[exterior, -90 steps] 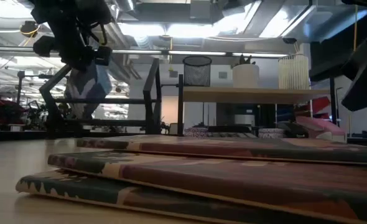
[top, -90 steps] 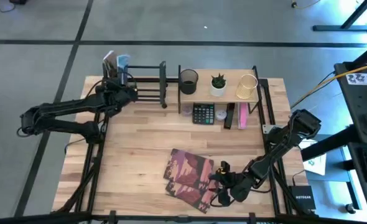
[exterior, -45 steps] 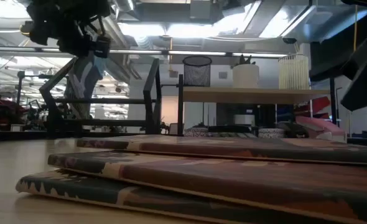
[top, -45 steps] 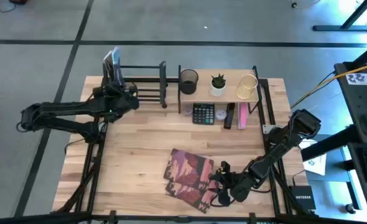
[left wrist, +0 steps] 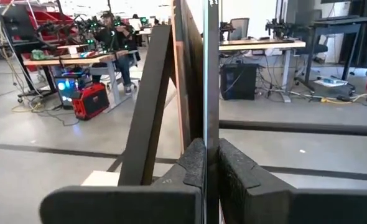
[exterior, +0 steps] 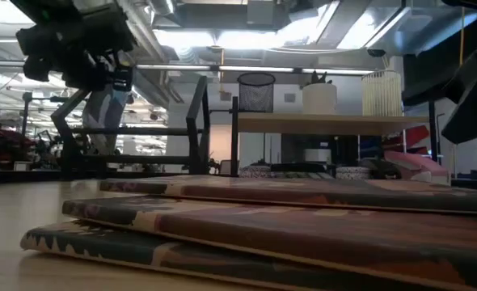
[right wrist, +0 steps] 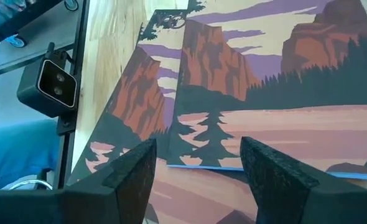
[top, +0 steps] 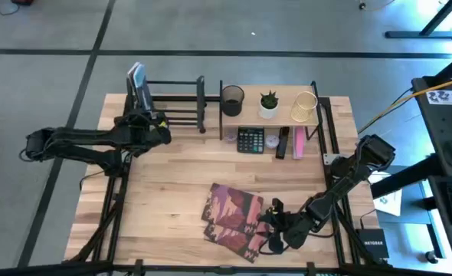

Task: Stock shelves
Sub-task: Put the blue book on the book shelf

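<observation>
Two arms share one worktop (top: 172,184) in a shelf-stocking job. Left claw (top: 151,126) hangs just in front of the black book rack (top: 172,103) at the far left; its wrist view shows the fingers (left wrist: 196,165) pressed together w/ only a thin dark upright edge between them, and whether that edge is actually pinched can't be told. At least two booklets stand on edge at the rack's left end, leaning slightly. Right claw (top: 276,222) sits low at the near edge, jaws apart, over the stack of landscape-cover booklets (top: 234,215), touching none visibly.

Next pick probably falls to the right arm. Best approach, judging from here: take only the top booklet by its free edge, lift it flat, then turn it upright before reaching the rack, sliding it in beside the ones already standing.

Wood-board shelf (top: 268,115) on the far right carries a mesh cup (top: 232,98), small plant (top: 269,103) and wire holder (top: 304,106); calculator (top: 250,139) etc. lie below. Left arm partly blocks the rack's open side.
</observation>
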You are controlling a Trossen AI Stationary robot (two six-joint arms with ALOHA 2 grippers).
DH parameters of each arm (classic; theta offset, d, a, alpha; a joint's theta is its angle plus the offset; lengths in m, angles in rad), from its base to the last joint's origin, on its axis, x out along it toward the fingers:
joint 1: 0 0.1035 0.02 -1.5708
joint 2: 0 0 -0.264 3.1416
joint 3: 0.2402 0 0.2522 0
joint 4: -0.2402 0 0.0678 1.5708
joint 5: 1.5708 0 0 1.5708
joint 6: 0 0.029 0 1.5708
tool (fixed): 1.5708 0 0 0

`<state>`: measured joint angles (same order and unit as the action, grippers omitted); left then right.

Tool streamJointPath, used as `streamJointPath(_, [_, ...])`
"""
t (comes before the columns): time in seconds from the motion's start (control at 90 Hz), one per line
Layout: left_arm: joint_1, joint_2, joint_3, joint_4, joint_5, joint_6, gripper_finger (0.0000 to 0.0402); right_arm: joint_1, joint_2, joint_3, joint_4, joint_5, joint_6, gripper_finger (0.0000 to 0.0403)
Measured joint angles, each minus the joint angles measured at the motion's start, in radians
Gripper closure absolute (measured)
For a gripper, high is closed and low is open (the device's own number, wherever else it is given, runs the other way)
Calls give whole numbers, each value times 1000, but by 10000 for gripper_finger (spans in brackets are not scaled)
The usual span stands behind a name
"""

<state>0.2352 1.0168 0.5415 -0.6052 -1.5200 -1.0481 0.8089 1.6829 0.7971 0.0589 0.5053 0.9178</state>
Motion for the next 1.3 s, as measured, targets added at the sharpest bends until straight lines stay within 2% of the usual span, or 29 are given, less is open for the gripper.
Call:
streamJointPath(0.444, [11, 0, -10, 22, 21, -26, 378, 0, 0, 0, 0, 0, 21, 185])
streamJointPath(0.933, [62, 0, -10, 27, 11, -24, 374, 0, 0, 0, 1, 0, 32, 185])
streamJointPath(1.133, [64, 0, -10, 99, 10, 121, 370, 0, 0, 0, 1, -6, 32, 185])
streamJointPath(1.3, [88, 0, -10, 162, 56, 219, 337, 0, 0, 0, 1, -12, 32, 185])
